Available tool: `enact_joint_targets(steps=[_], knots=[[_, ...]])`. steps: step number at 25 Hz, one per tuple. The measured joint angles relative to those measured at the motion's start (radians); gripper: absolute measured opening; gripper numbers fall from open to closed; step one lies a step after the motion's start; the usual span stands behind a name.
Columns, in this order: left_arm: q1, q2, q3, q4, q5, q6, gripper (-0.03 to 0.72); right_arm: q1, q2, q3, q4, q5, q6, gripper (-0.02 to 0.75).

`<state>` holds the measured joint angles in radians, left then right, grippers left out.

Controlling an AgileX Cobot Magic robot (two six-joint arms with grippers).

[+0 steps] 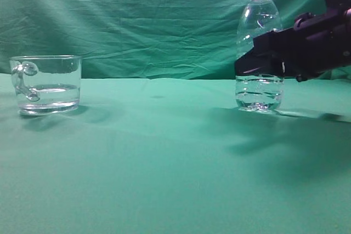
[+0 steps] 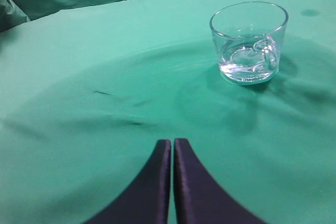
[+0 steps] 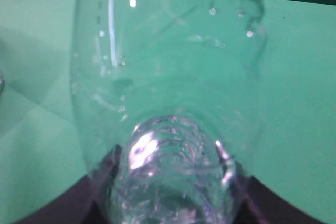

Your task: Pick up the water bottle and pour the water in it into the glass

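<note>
Filling the right wrist view, the water bottle (image 3: 168,103) stands directly before the lens, its clear ribbed lower body wedged between the dark jaws of the right gripper (image 3: 170,192), which press on it from both sides. No label, brand or readable writing shows on the bottle or anywhere else. From the exterior view the bottle (image 1: 259,42) stands upright on the right side of the desk (image 1: 164,168), its neck open with a whitish ring, and the right gripper (image 1: 263,61) clamps around its middle. Water fills roughly its lower third.

The left gripper (image 2: 172,182) shows only in the left wrist view, its two dark jaws pressed together with just a thin seam between them, holding nothing and hovering above the cloth.

The glass (image 1: 46,83), a short clear mug with a looped handle, rests on the far left of the desk, well apart from the bottle, with a shallow layer of clear liquid in it. In the left wrist view it (image 2: 249,40) stands ahead and to the right of the shut jaws.

A wrinkled green cloth covers the desk, and a matching green backdrop (image 1: 137,20) hangs behind it.
</note>
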<state>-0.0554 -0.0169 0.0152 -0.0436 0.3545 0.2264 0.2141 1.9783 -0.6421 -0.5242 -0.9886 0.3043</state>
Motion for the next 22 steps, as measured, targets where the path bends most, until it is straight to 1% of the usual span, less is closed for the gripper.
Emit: enact_joint_targets(steps=[1,2,4,8,12,13,14,21,22], knots=[[0.000,0.000,0.000,0.000,0.000,0.000,0.000,0.000,0.000,0.000,0.004,0.000,-0.002,0.338],[0.000,0.000,0.000,0.000,0.000,0.000,0.000,0.000,0.000,0.000,0.010,0.000,-0.002,0.395],[0.000,0.000,0.000,0.000,0.000,0.000,0.000,0.000,0.000,0.000,0.016,0.000,-0.002,0.454],[0.000,0.000,0.000,0.000,0.000,0.000,0.000,0.002,-0.002,0.000,0.017,0.000,-0.002,0.607],[0.000,0.000,0.000,0.000,0.000,0.000,0.000,0.002,-0.062,0.026,0.021,0.041,-0.002,0.602],[0.000,0.000,0.000,0.000,0.000,0.000,0.000,0.002,-0.084,0.033,0.021,0.056,-0.002,0.643],[0.000,0.000,0.000,0.000,0.000,0.000,0.000,0.002,-0.112,0.041,0.021,0.073,0.000,0.629],[0.000,0.000,0.000,0.000,0.000,0.000,0.000,0.002,-0.366,0.128,0.019,0.168,0.006,0.629],[0.000,0.000,0.000,0.000,0.000,0.000,0.000,0.002,-0.412,0.144,0.017,0.182,0.006,0.555]])
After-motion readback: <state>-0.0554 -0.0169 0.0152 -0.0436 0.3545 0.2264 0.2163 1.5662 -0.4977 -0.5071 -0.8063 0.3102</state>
